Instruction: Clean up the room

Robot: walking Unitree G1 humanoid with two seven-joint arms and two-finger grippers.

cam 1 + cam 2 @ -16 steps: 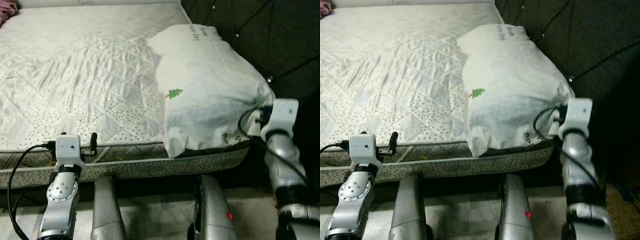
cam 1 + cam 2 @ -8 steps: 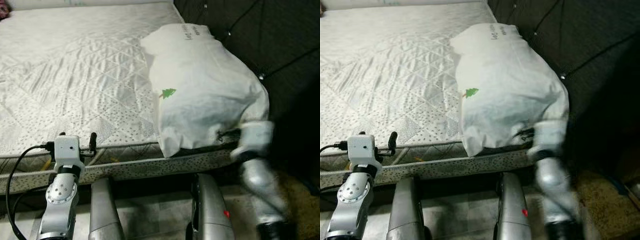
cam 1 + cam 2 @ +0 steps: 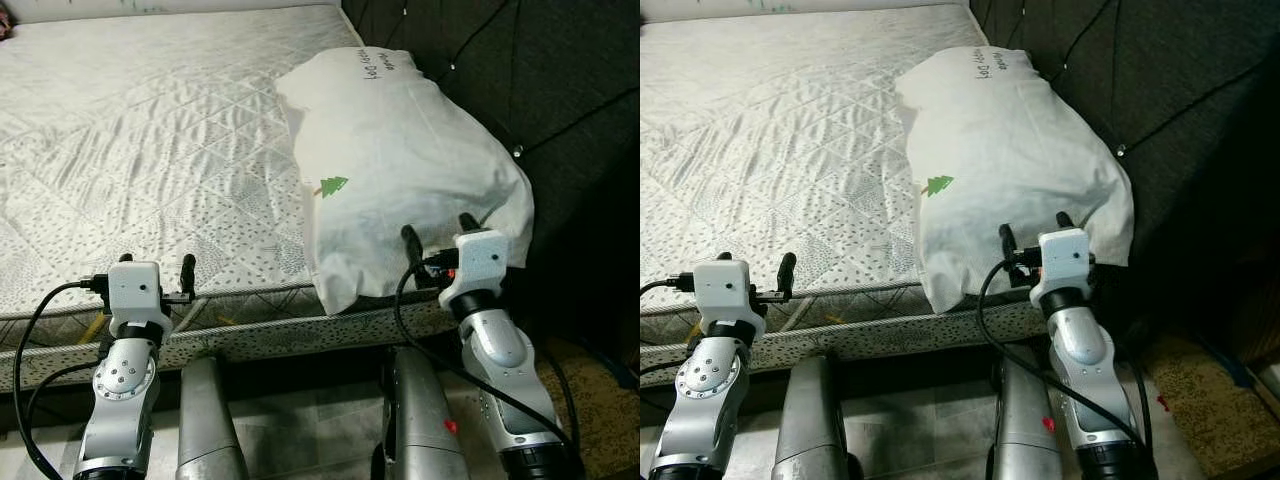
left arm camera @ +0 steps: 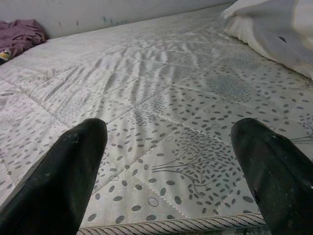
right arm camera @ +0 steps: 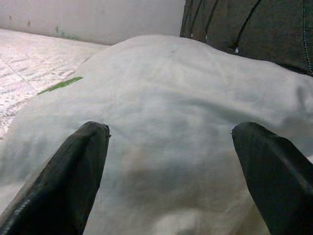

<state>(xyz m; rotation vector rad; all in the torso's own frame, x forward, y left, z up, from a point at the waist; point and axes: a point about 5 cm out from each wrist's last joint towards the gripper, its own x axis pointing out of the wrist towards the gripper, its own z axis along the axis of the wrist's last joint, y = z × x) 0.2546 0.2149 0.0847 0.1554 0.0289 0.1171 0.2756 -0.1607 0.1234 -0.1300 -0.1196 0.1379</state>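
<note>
A white pillow (image 3: 400,165) with a small green tree mark lies on the right side of the quilted mattress (image 3: 150,150), against the dark headboard. My right gripper (image 3: 437,232) stands open just in front of the pillow's near end. In the right wrist view the pillow (image 5: 171,107) lies close ahead between the two spread black fingers (image 5: 63,176). My left gripper (image 3: 155,262) is open at the mattress's front edge, left of the pillow, holding nothing. The left wrist view looks between its fingers (image 4: 73,171) across the bare mattress (image 4: 161,107).
A dark tufted headboard (image 3: 560,80) rises to the right of the bed. A purple cloth (image 4: 19,32) lies at the far corner of the mattress. My silver legs (image 3: 210,420) stand on a tiled floor, with a brown rug (image 3: 605,390) to the right.
My right arm has swung from the pillow's right corner to in front of its near end, fingers now spread. The left arm has stayed put. The camera shifted a little.
</note>
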